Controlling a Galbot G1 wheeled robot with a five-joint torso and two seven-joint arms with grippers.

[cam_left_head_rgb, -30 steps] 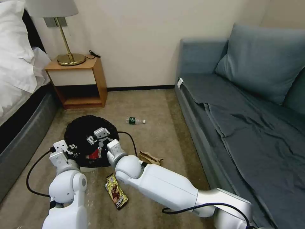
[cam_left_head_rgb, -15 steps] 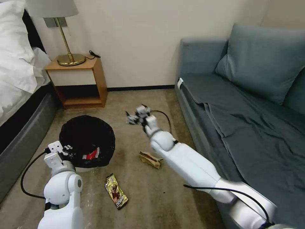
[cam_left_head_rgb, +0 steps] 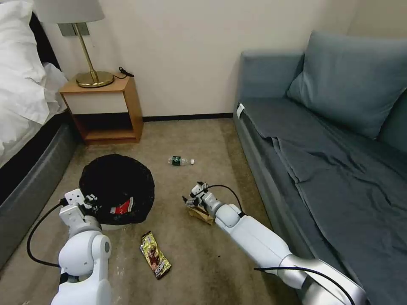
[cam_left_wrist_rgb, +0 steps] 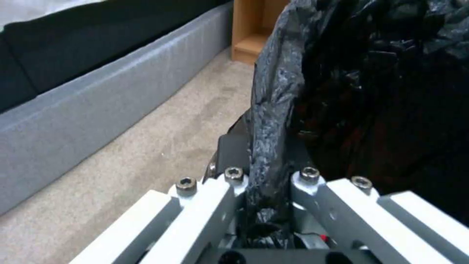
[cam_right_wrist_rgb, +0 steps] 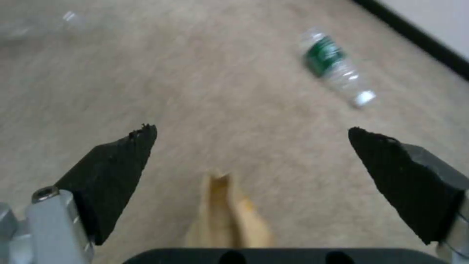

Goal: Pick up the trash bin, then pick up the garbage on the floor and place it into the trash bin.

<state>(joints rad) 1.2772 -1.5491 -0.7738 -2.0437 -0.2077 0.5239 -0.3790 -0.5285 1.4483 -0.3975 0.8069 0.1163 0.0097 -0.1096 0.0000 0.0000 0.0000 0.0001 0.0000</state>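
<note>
While the left gripper (cam_left_wrist_rgb: 266,183) stays clamped on the bin (cam_left_head_rgb: 116,188) liner at lower left, keeping it reachable, the right gripper (cam_right_wrist_rgb: 251,146) hangs spread over the paper bag (cam_right_wrist_rgb: 227,216), frame centre.

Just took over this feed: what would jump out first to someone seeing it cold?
The right gripper, open, sits low over the crumpled brown paper bag near the sofa. The left gripper pinches the black liner of the trash bin, a red-and-white carton inside.
</note>
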